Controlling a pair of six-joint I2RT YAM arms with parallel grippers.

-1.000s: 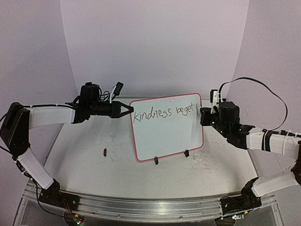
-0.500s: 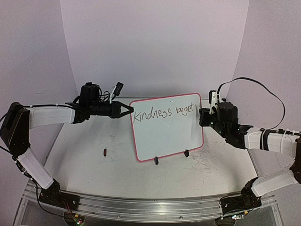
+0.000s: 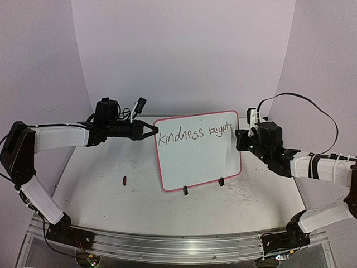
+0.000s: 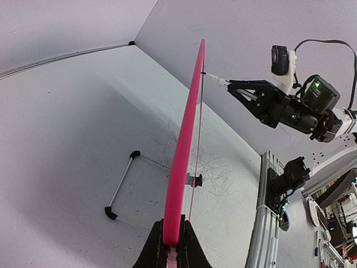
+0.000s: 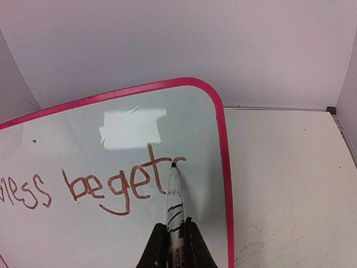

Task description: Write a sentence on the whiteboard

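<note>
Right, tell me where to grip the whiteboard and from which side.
The left frame edge of the whiteboard, from the left, as the left pincer has it: upright and thin, it gets pinched front and back, clear of the sentence.

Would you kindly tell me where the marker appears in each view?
Top external: marker at the whiteboard's upper right edge, barely visible.
Left wrist: marker upper centre, tip touching the edge-on board from the right.
Right wrist: marker bottom centre, pointing up, tip on the board.
Shared landmark: the whiteboard's pink frame.
</note>
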